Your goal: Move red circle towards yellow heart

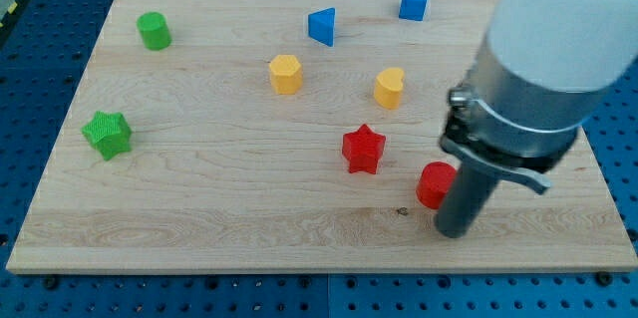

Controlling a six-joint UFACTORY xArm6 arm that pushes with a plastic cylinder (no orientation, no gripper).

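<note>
Red circle (435, 184): you find it low on the table (199, 208), touching your tip (455, 230) on the view's right.
Yellow heart (390, 88): up and slightly left.
Red star (364, 149): just left of that path; steer clear.
Push: get below-right first.
Hand: none, only a rod.
Writing: none readable.

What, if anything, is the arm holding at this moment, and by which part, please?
Nothing is held: the arm ends in a rod with no fingers. My tip rests on the board just right of the red circle, apparently against its side.
</note>
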